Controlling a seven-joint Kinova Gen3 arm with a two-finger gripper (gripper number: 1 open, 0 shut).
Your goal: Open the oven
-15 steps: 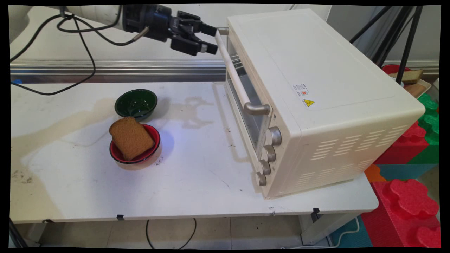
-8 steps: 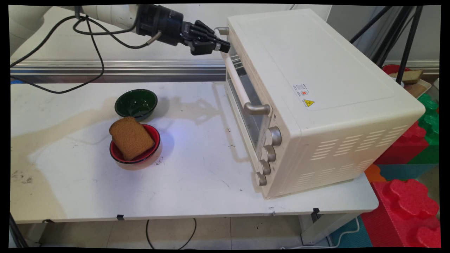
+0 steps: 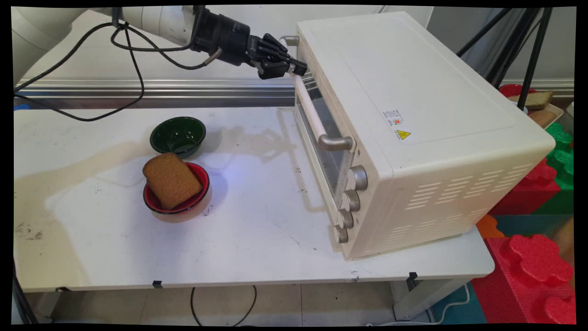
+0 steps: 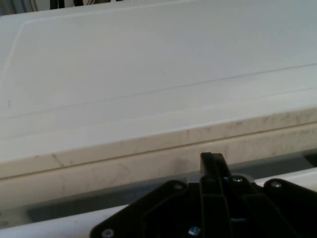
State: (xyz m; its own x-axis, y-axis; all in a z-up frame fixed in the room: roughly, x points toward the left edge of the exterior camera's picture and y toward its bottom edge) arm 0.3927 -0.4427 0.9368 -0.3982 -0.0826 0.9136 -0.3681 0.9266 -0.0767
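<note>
A cream toaster oven (image 3: 413, 92) stands on the right half of the white table (image 3: 257, 248), its door facing left. My black gripper (image 3: 296, 68) is shut, its fingertips over the far end of the oven's door handle (image 3: 313, 112), up by the oven's top edge. In the hand view the fingers (image 4: 213, 163) stand pressed together in front of the oven's top panel (image 4: 148, 74), and the white handle bar (image 4: 294, 176) crosses behind them. The door looks closed. Left of the oven, a slice of brown bread (image 3: 171, 180) lies in a red bowl (image 3: 202, 184), with a green bowl (image 3: 178, 135) just behind it.
Black cables (image 3: 128, 55) hang from the arm over the table's back left. Red and green foam blocks (image 3: 533, 262) stand off the table's right end. Black tripod legs (image 3: 528, 50) and a tray with another bread slice (image 3: 535, 99) are at the back right.
The gripper was open beside the handle's far end one second ago. It has closed and shifted slightly right and down. The bowls, bread and oven have not moved.
</note>
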